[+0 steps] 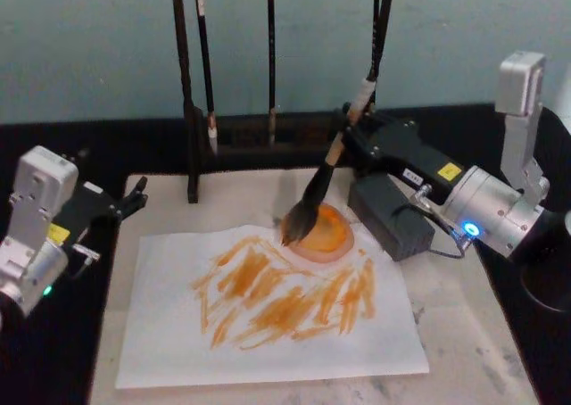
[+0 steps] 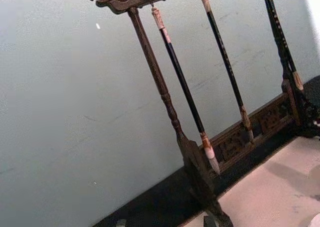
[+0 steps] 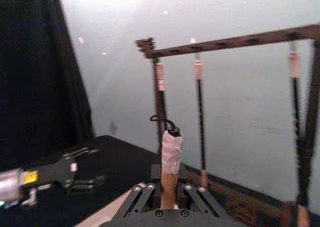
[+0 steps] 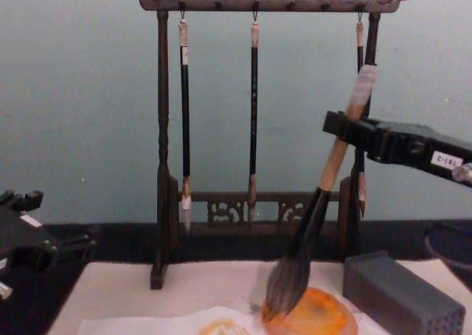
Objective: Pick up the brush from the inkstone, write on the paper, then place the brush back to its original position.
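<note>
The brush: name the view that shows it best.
Chest view: the brush shows side-on, whole, the right gripper clamping its handle, bristles at the inkstone. Head view foreshortens it; right wrist view shows its taped handle end. Left gripper sits aside.

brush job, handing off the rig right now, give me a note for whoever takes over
Right gripper: shut on the brush handle, holding it tilted with the bristles touching the inkstone.
Left gripper: open, parked on the left, holding nothing.
Paper: lies in front of the inkstone, covered with orange strokes, but the writing isn't done yet.
Left to do: finish the writing, put the brush back in its original position, release, withdraw.
</note>
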